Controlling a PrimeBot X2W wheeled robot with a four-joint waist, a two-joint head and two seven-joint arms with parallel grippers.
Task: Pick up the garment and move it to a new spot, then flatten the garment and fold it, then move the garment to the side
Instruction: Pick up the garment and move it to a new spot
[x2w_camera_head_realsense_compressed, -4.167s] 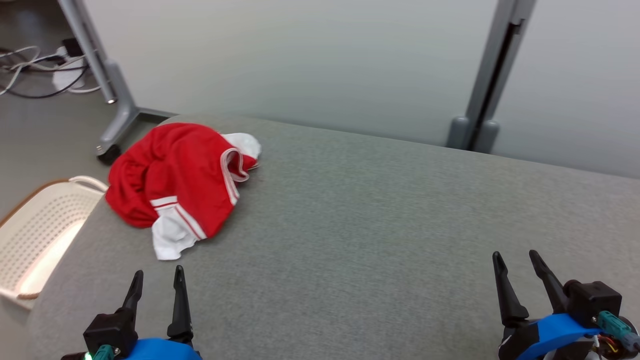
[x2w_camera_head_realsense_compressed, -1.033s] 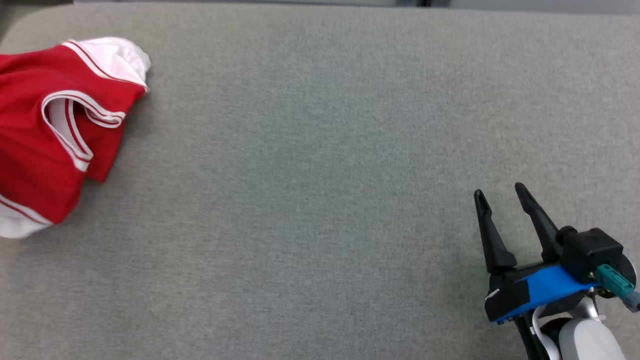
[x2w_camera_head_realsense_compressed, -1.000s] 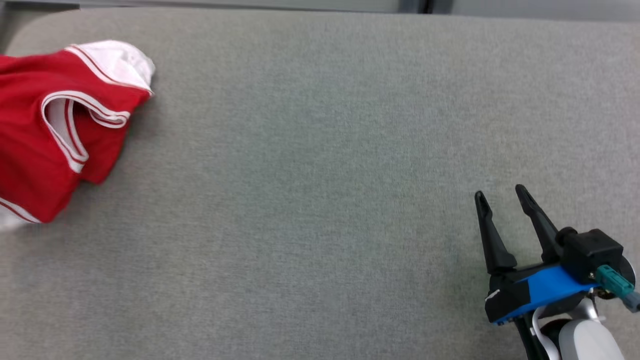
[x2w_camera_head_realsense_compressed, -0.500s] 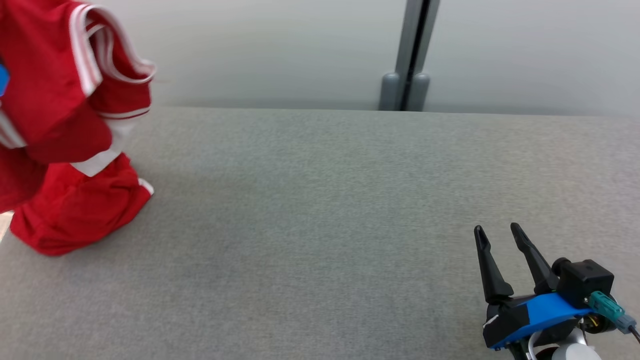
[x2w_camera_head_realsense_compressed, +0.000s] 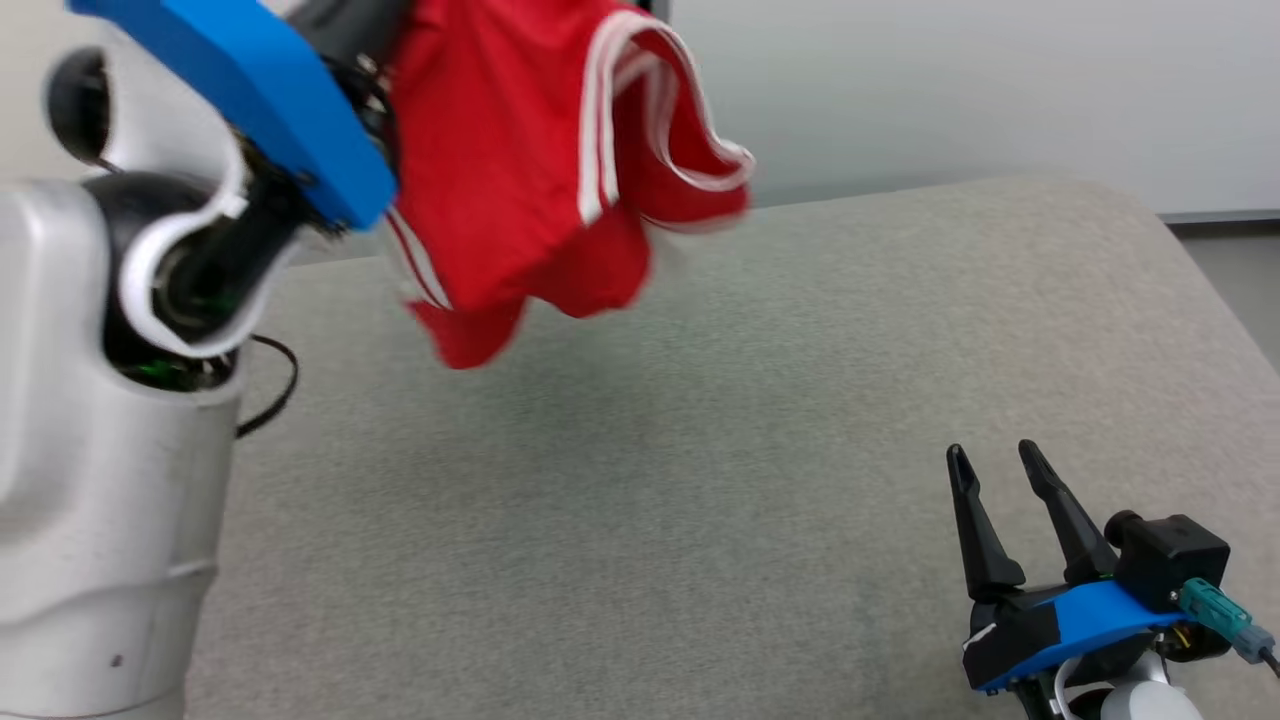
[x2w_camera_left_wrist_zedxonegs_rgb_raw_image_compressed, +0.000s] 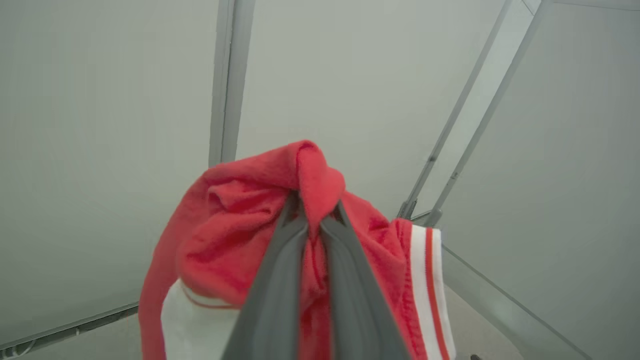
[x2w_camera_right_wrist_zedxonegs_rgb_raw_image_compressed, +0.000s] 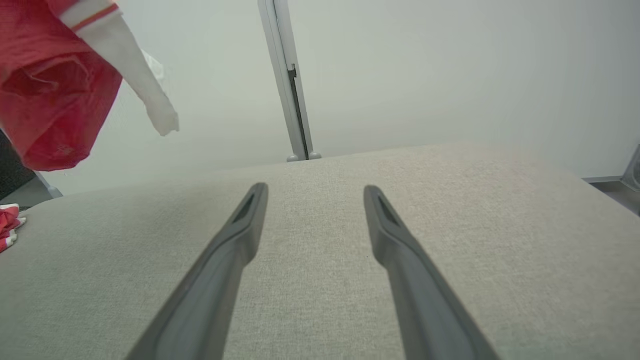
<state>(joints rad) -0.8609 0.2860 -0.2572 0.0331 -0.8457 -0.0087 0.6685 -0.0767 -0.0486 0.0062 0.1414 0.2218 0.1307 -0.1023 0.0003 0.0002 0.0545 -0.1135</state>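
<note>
A grey fabric surface (x2w_camera_head_realsense_compressed: 700, 470) stretches below a pale wall (x2w_camera_head_realsense_compressed: 950, 90). The left fingers (x2w_camera_left_wrist_zedxonegs_rgb_raw_image_compressed: 280, 270) are pinched almost together on a bunched fold of the red garment (x2w_camera_head_realsense_compressed: 500, 170). It hangs in the air above the far left part of the surface, white-striped hems drooping. The left arm's silver forearm (x2w_camera_head_realsense_compressed: 90, 500) rises at the near left. The right fingers (x2w_camera_head_realsense_compressed: 978, 530) stand spread wide and empty, low at the near right, well apart from the garment.
</note>
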